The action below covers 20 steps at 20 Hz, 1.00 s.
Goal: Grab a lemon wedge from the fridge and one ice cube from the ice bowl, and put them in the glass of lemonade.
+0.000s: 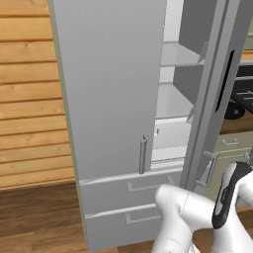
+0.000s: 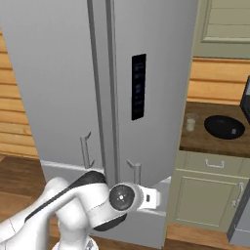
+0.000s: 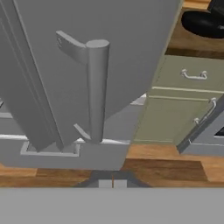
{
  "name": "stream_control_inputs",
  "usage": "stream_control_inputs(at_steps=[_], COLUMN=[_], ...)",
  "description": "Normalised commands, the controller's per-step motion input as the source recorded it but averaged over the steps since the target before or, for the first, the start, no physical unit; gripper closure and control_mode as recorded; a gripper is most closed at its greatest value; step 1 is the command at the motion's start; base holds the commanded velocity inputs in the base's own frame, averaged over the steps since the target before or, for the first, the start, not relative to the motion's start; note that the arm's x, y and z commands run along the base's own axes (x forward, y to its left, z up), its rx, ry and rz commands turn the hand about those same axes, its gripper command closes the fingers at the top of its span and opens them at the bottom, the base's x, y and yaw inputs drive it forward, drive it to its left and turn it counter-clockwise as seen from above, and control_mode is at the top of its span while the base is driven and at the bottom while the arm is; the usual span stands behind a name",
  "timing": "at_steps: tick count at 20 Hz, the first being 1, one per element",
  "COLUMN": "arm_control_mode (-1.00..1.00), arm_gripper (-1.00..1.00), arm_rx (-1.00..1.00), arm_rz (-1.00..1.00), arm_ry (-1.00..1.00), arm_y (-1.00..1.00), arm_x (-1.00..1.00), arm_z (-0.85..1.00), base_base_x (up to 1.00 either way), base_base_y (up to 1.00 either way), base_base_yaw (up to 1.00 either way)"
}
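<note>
Door handle (image 3: 97,89) close in hand view, shelves (image 1: 173,101) from left

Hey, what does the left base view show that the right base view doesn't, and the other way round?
Left base view: the inside of the fridge past its opened right door, with pale shelves, plus the two lower drawers.
Right base view: the glass of lemonade and the black ice bowl apart on the wooden counter, and a dark panel on the fridge door.
Both: the grey fridge with bar handles, the white arm and the wood floor.
</note>
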Motion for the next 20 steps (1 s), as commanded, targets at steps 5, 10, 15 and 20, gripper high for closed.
stream_control_inputs(at_steps=[5,10,15,20], arm_control_mode=[-1.00,-1.00,-1.00,-1.00], arm_gripper=[1.00,1.00,1.00,1.00], arm_rx=[-0.07,-0.30,-0.33,-0.29], arm_rz=[0.01,0.04,0.01,0.00], arm_ry=[-0.03,-0.21,-0.07,-0.04], arm_y=[0.31,0.99,0.83,0.89], arm_x=[-0.46,-0.01,0.00,0.03], arm_z=[0.69,0.98,1.00,0.67], base_base_x=[0.00,0.00,0.00,0.00], base_base_y=[0.00,0.00,0.00,0.00], base_base_yaw=[0.00,0.00,0.00,0.00])
